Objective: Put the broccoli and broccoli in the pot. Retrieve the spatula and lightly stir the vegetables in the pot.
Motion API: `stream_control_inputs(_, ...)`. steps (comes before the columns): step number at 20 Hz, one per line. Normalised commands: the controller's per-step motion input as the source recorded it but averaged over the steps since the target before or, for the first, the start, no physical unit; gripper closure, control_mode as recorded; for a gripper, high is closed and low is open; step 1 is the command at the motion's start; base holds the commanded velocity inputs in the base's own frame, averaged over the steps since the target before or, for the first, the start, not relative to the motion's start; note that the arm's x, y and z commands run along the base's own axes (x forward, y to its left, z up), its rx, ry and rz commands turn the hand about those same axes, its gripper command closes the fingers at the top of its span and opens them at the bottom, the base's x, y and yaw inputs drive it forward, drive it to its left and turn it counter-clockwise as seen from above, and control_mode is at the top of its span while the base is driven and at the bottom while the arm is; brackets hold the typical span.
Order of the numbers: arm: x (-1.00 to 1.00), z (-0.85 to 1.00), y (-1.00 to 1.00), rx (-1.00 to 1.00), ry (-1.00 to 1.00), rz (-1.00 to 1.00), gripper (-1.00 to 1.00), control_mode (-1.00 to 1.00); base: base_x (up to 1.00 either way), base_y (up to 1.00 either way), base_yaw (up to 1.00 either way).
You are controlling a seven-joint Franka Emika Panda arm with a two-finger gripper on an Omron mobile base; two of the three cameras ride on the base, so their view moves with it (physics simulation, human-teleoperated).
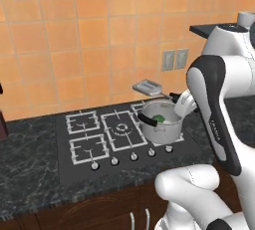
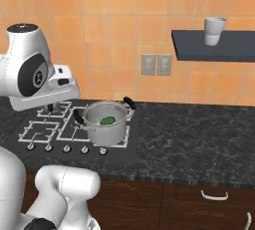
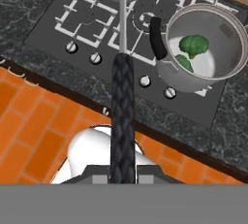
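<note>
My gripper (image 1: 181, 102) is shut on the black handle of the spatula (image 3: 121, 116). It holds the spatula in the air above the stove, nearer me than the pot (image 1: 160, 130) and to its left. The slotted silvery head (image 1: 147, 87) points left toward the tiled wall. The steel pot (image 3: 226, 75) stands on the right front burner, black handles at its rim. Two green broccoli florets (image 3: 193, 45) lie inside it on the bottom, also seen as a green patch of broccoli (image 2: 107, 121) from the right base. In the hand view the pot sits right of the handle.
The black cooktop (image 1: 92, 147) has several open burners to the left of the pot and a row of knobs (image 1: 114, 161) along its front. Dark stone counter (image 2: 189, 139) runs to the right. A wall shelf (image 2: 214, 45) carries a white cup (image 2: 214, 31). Two outlets (image 2: 156, 64) are on the tiles.
</note>
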Motion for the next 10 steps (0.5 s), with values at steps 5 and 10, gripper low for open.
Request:
stream_control_inputs(5,0.85,-0.05,-0.02,0.04,0.01,0.15,1.0,-1.0,0.0,0.0,0.0)
stream_control_inputs(10,0.61,-0.11,-0.11,0.0,0.08,0.11,1.0,-1.0,0.0,0.0,0.0)
